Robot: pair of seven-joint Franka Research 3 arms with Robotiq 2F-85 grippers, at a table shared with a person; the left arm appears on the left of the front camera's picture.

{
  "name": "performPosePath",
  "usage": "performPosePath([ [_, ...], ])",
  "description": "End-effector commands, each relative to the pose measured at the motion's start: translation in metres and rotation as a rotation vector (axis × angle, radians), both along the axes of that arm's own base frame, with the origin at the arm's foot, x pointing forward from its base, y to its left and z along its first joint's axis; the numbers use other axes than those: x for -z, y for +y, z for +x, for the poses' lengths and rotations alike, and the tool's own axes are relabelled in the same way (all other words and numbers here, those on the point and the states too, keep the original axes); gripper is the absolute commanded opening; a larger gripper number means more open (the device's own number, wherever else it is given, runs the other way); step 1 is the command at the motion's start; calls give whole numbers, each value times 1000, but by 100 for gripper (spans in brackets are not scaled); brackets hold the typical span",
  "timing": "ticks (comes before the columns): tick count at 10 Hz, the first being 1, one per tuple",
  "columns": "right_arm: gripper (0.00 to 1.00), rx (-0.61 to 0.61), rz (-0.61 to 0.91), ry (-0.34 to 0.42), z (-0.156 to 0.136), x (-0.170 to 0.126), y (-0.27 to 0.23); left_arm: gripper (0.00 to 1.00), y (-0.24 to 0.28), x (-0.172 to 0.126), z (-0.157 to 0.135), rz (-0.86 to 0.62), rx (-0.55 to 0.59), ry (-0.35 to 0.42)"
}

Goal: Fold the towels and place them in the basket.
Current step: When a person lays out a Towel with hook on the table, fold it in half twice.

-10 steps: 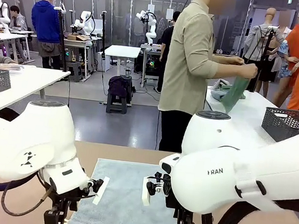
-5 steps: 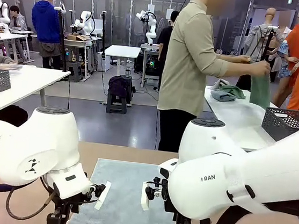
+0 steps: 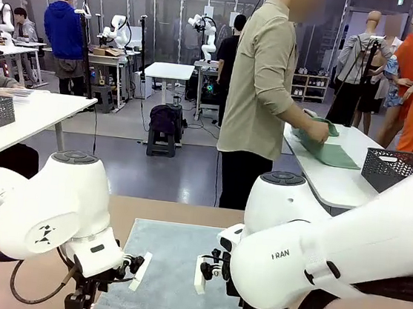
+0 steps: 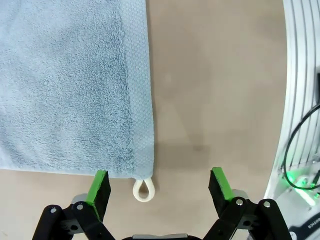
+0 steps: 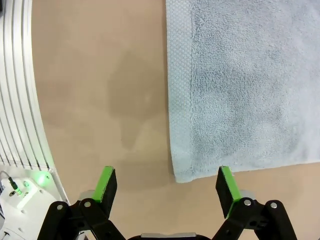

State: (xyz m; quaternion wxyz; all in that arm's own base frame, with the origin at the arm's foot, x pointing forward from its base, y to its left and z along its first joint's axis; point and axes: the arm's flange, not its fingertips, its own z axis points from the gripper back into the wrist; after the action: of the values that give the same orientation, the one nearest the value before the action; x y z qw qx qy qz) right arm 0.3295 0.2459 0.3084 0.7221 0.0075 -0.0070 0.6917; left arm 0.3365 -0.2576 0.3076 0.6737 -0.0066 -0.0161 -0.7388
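- left fingers (image 4: 100, 192): spread wide with nothing between the green pads; they hang over the near corner of the blue-grey towel (image 4: 70, 85), which lies flat on the tan worktop (image 4: 215, 90).
- in the left wrist view the towel's hem ends just ahead of the left-hand pad, and the cream loop (image 4: 143, 189) at its corner sits between the two pads, closer to that pad (the other pad has only bare worktop ahead of it).
- whether the tips touch cloth or worktop, i cannot tell.
- right fingers (image 5: 106, 187): equally wide apart and empty, over the towel's other near corner.
- in the right wrist view that corner lies between the pads, nearer the right-hand one; the towel runs ahead of it and off to that side, with bare worktop ahead of the left-hand pad.
- front view: both arms are bent low over the towel's near edge, one at each side.
- beyond them a person's hand (image 3: 316, 130) rests on a green towel (image 3: 333, 152) on a white worktop (image 3: 316, 178), with the dark mesh basket (image 3: 399, 170) just beside it.
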Motion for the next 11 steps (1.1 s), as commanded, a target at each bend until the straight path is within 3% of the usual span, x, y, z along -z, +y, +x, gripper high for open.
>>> performPosePath([
  [1, 100, 28, -19, -22, -15, 14, -10, 100, -3, 10, 4, -1, -9, -34],
  [9, 100, 22, -26, -36, -13, 27, -16, 100, -2, 18, 6, 9, -2, -47],
  [10, 80, 29, -21, -38, -13, 28, -16, 80, -3, 19, 6, 18, -4, -68],
  [11, 80, 29, -30, -51, -13, 29, -16, 80, -3, 20, 6, 11, -3, -73],
])
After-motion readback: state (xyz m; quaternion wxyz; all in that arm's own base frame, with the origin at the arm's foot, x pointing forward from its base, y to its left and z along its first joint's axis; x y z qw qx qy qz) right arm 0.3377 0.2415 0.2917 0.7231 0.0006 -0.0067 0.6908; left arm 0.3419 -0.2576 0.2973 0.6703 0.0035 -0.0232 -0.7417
